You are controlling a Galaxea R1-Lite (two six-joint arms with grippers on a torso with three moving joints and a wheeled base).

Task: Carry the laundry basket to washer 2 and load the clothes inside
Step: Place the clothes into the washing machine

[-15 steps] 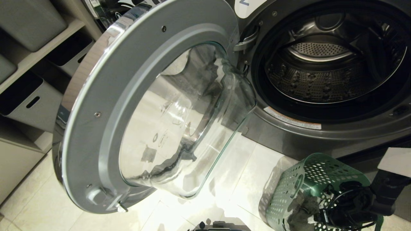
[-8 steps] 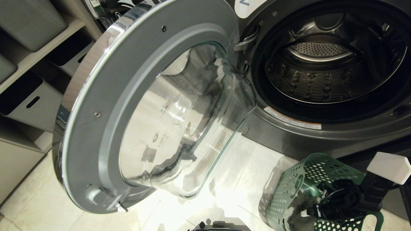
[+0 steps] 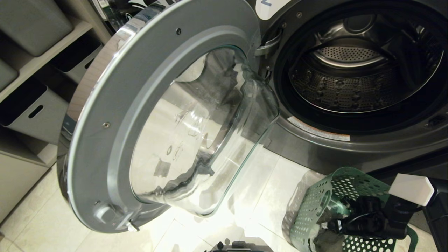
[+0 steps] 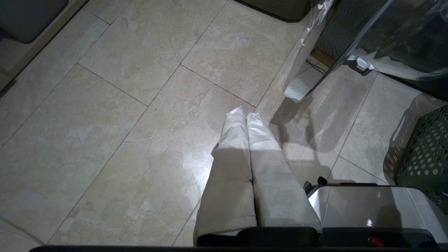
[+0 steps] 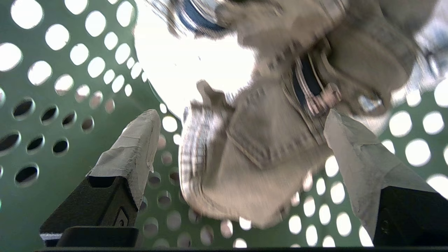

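Observation:
Washer 2 (image 3: 315, 150) stands with its round glass door (image 3: 105, 115) swung wide open and its steel drum (image 3: 350, 87) bare. The dark green perforated laundry basket (image 3: 311, 210) sits on the floor below the washer's front, also at the edge of the left wrist view (image 4: 427, 154). Khaki-brown clothes (image 5: 262, 150) with a navy striped band lie inside it, partly visible from the head (image 3: 325, 241). My right gripper (image 5: 241, 133) is deep in the basket, open, one taped finger (image 5: 136, 140) on each side of the garment. My left gripper (image 4: 245, 117) hangs shut over the floor tiles.
The open door juts far out over the floor to the left of the basket. Grey storage bins (image 3: 35, 112) fill shelves at the far left. Pale tiles (image 3: 262, 189) lie between door and basket. My own base (image 4: 367, 206) is close below.
My right arm has pushed lower and further left into the basket, toward the clothes, and its jaws have spread a little wider. The left arm, basket and door have not moved.

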